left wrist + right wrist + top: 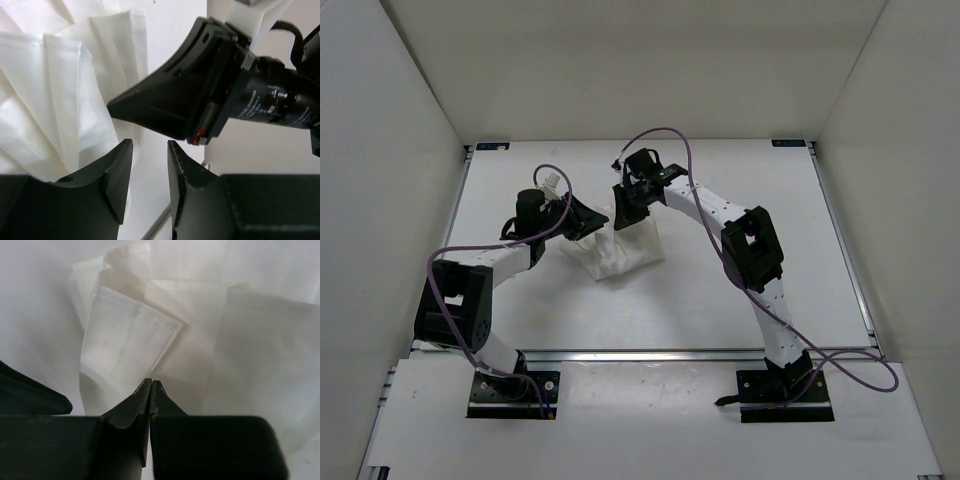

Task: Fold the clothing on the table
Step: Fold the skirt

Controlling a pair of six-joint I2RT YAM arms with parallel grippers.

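Clothing (616, 250) lies bunched on the desk (780, 200), centre — folding barely begun; right claw (150, 384) clamped on its fold, left claw (150, 145) apart.

Arms: we see white links (705, 205) and blocky black joints (752, 248).
Cables: we trace purple leads (665, 129) along both.
Bases: we see flat black plates (515, 393).
Left gripper (150, 146): matte black wedge fingers (115, 175).
Right gripper (149, 383): we spot a red tab (199, 135) and white lettering (295, 112) on its black body.
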